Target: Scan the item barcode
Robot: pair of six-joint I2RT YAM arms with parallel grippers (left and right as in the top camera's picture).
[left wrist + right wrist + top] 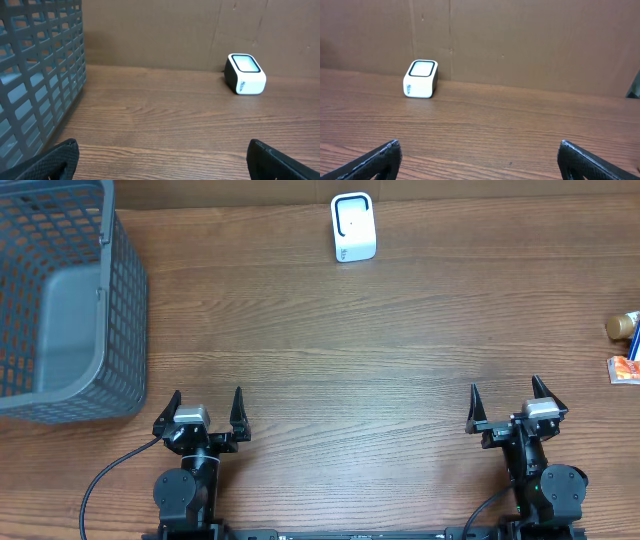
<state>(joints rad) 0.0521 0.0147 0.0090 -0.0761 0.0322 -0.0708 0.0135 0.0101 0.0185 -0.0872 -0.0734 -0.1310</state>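
The white box-shaped scanner (353,227) with a black-framed window on top stands at the far edge of the brown wood-grain table (350,350), a little right of centre and just in front of the brown cardboard wall (150,30). Nothing touches it, and it is well apart from both arms.

The large grey plastic mesh basket (60,300) fills the far left corner of the table. Its near wall is close to the left arm.

The left pincer (207,402) sits at the near edge of the table, left of centre, with its black fingers spread wide and nothing between them. The right pincer (505,392) sits at the near edge on the right, likewise spread wide and holding nothing.

At the right edge of the table, cut off by the overhead view, lie a small brown round-topped object (621,326) and, just nearer, an orange and white packet (624,369). Neither can be made out further.
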